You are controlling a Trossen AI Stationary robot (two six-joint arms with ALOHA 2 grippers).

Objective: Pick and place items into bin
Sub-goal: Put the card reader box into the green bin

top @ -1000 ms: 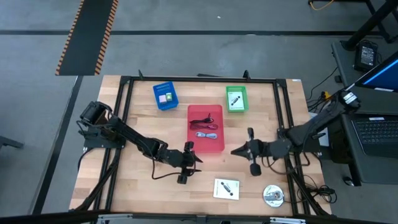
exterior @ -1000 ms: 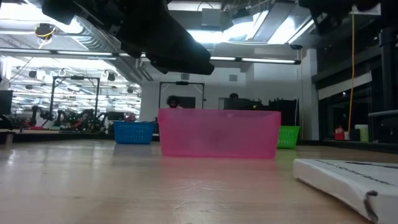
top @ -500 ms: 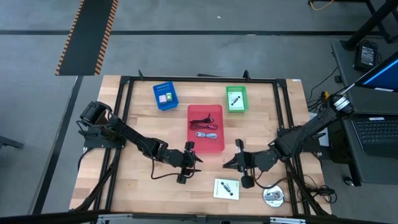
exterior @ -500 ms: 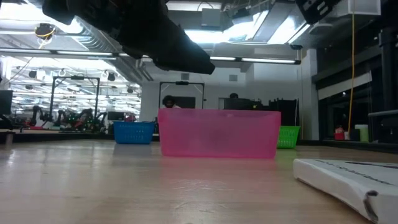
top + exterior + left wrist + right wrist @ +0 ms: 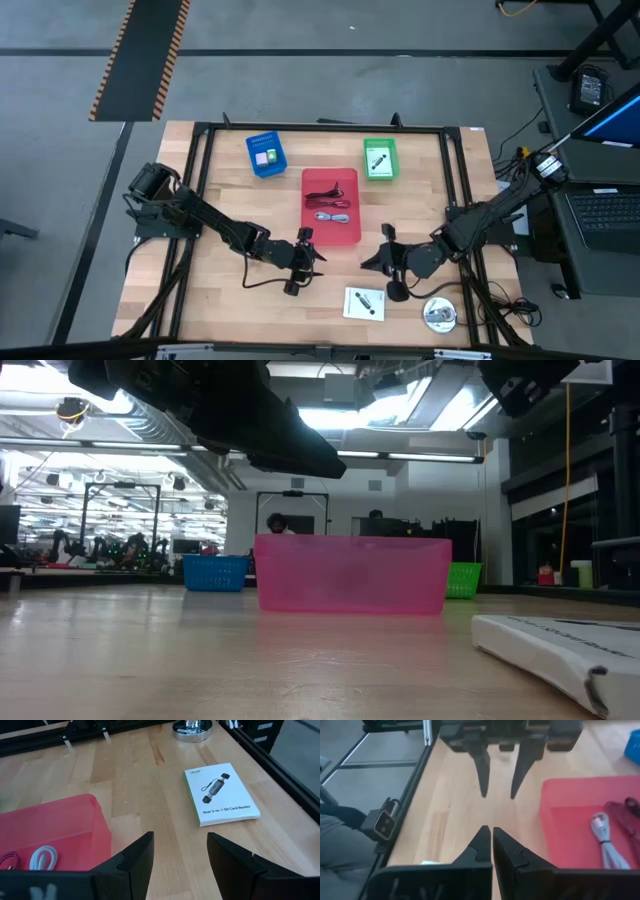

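Lying flat at lower centre, white card [image 5: 364,302] looks light, stiff, thin — best pinched at an edge. Right gripper [image 5: 383,262] jaws pressed together; left gripper [image 5: 312,262] jaws spread, empty.

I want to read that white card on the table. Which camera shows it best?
The left wrist view: the white card lies flat and whole there, its print and pictured black part clear. The high view shows it small, near the right gripper. The low view catches only its edge. The right wrist view misses it.

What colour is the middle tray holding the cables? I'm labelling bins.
Red tray, clearest from the high view.
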